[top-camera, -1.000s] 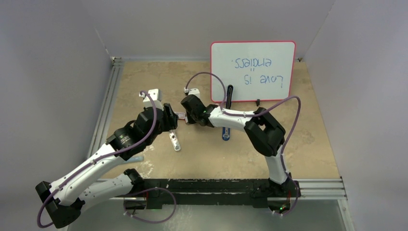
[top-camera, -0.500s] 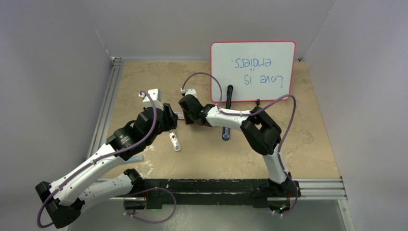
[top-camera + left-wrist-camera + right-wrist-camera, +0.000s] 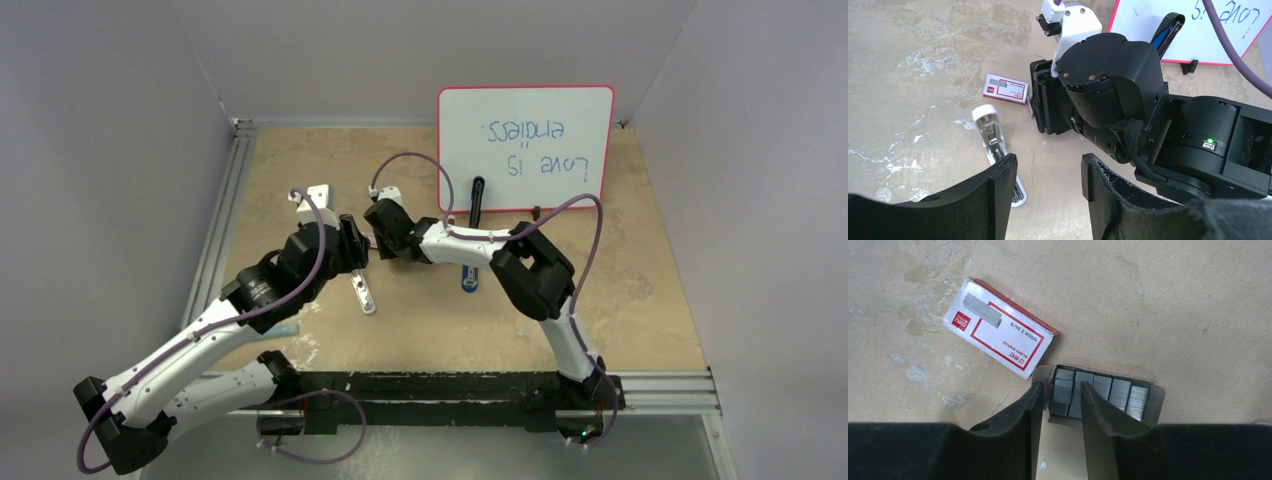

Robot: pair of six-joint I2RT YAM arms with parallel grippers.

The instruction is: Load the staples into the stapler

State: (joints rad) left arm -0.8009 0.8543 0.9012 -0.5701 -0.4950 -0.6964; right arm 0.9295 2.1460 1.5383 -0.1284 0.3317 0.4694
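Observation:
The staples (image 3: 1098, 391) are dark-grey strips packed in a small open card tray on the table. My right gripper (image 3: 1061, 390) hangs low over the tray's left end, open, with one finger outside the tray and the other over the strips. In the top view the right gripper (image 3: 378, 242) hides the staples. The stapler (image 3: 469, 278), blue and black, lies in front of the whiteboard, crossed by the right forearm; its far end shows in the left wrist view (image 3: 1168, 27). My left gripper (image 3: 1048, 167) is open and empty, close beside the right wrist (image 3: 360, 256).
A red-and-white staple box (image 3: 1003, 332) lies touching the tray's left corner, also in the left wrist view (image 3: 1005, 89). A white oblong bar (image 3: 993, 135) (image 3: 363, 294) lies by the left fingers. A whiteboard (image 3: 525, 145) stands at the back right. Walls enclose the table.
My right gripper has shifted a little to the left, toward the left gripper, and its elbow has followed. The left arm has not moved.

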